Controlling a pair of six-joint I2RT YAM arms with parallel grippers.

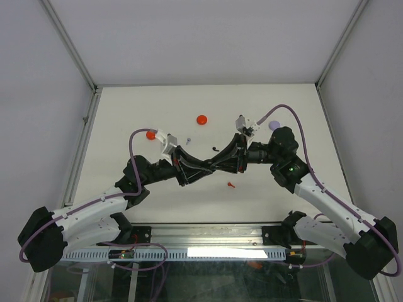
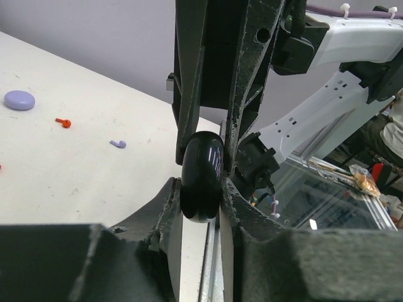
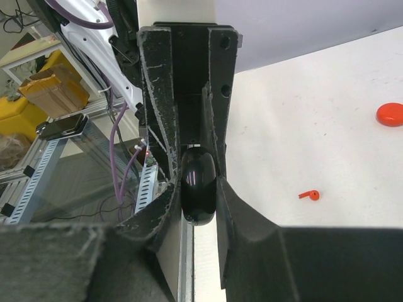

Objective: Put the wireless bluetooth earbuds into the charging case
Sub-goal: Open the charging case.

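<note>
A glossy black oval charging case (image 2: 201, 179) is held in the air between both arms, which meet over the middle of the table. My left gripper (image 2: 201, 192) is shut on its lower part, and my right gripper (image 3: 198, 189) is shut on the same case (image 3: 199, 182) from the opposite side. In the top view the two grippers (image 1: 204, 165) cross and hide the case. A red earbud (image 1: 231, 185) lies just in front of them, a black earbud (image 1: 216, 149) just behind, and a lavender earbud (image 1: 188, 139) further back left.
Round discs lie on the table: a red one (image 1: 201, 119) at the back middle, another red one (image 1: 150, 134) by the left wrist, and a lavender one (image 1: 273, 125) by the right wrist. Grey walls enclose the white table (image 1: 126, 113) on three sides.
</note>
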